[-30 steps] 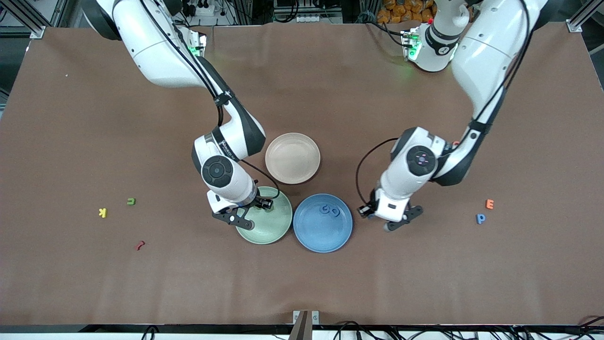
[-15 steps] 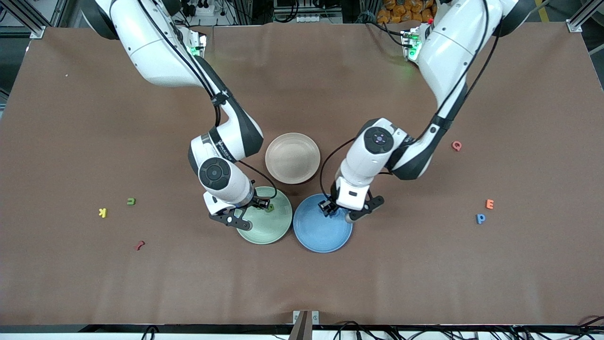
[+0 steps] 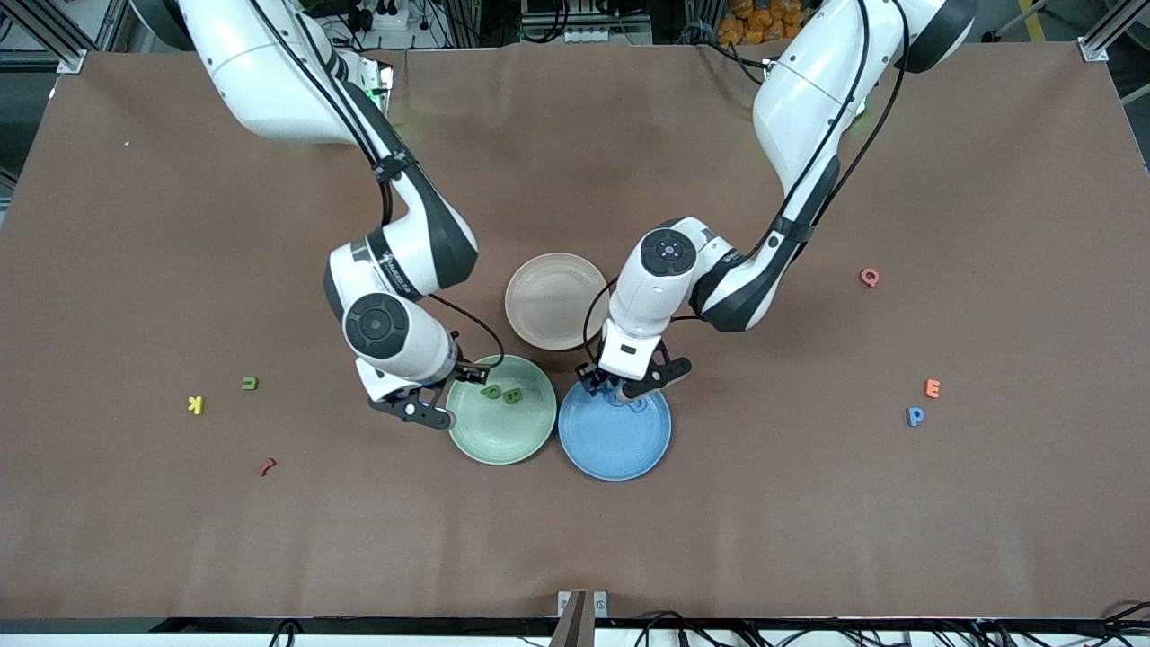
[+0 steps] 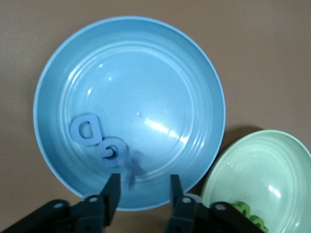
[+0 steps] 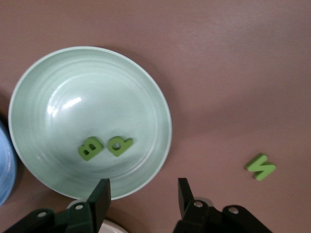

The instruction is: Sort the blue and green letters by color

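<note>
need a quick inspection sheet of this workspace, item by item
surface: brown table, flat, no spills seen.
job's things: green plate holds two green letters; blue plate holds a D, a G and a blurred third blue letter. Loose: green letter toward the right arm's end, blue P toward the left arm's end.
clutter: yellow Y, dark red letter, orange E, pink Q, beige plate with nothing in it.
hands: left hand open over the blue plate; right hand open at the green plate's rim.
cables: black cables run along both arms.
surroundings: metal framing past the table edge.
</note>
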